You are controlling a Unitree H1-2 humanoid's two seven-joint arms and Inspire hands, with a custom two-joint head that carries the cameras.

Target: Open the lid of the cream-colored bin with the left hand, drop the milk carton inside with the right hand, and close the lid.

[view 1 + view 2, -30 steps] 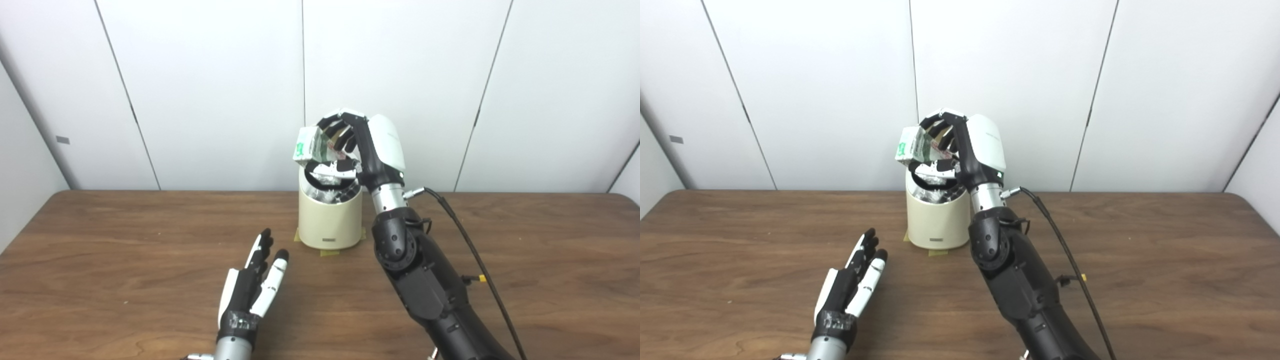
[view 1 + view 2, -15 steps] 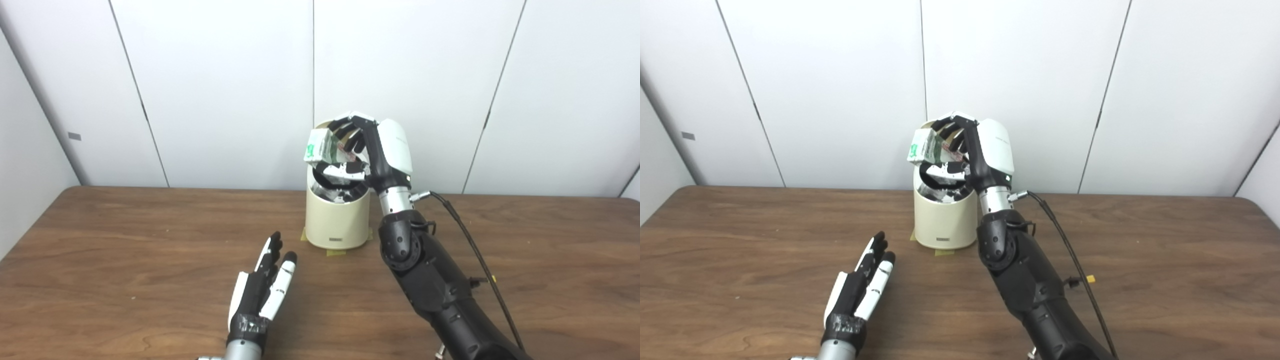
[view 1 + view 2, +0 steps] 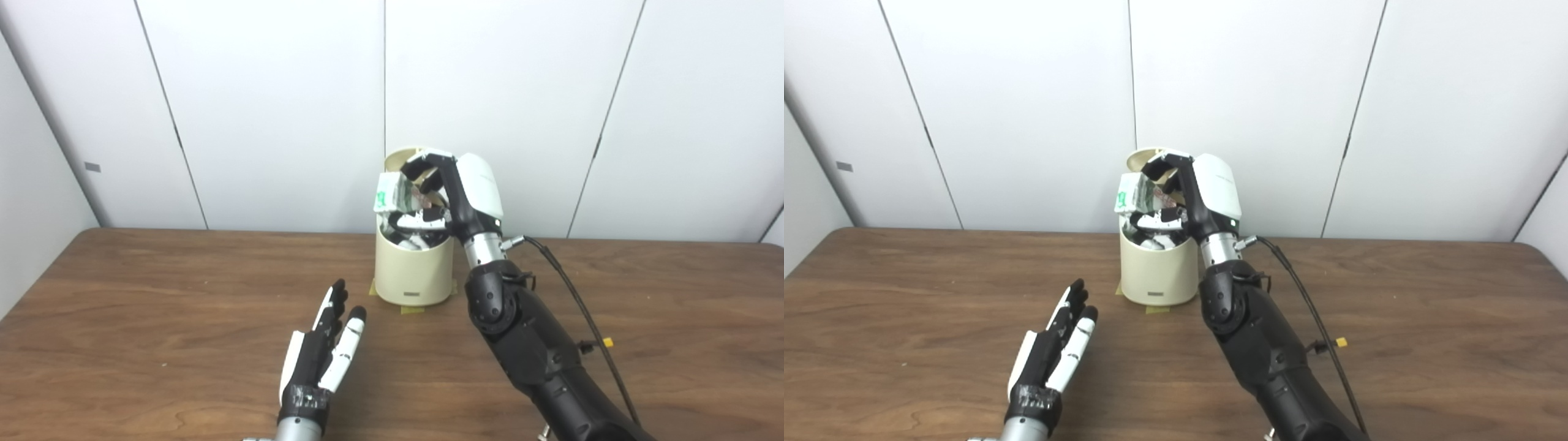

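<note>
Lid [image 3: 401, 157] of cream bin [image 3: 414, 272] at frame centre stands open. Your right hand [image 3: 450, 190] grips the milk carton [image 3: 394, 192] just above the mouth, not yet dropped. Left hand [image 3: 323, 355] hovers empty, fingers spread, lower centre above the surface [image 3: 153, 306]. Release and lid closing remain.

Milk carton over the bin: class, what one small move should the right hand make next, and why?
Probably open its fingers and let go. The right hand grips the milk carton just above the mouth of the cream-colored bin, whose lid stands raised behind. The left hand hovers open above the table, clear of the drop.
</note>
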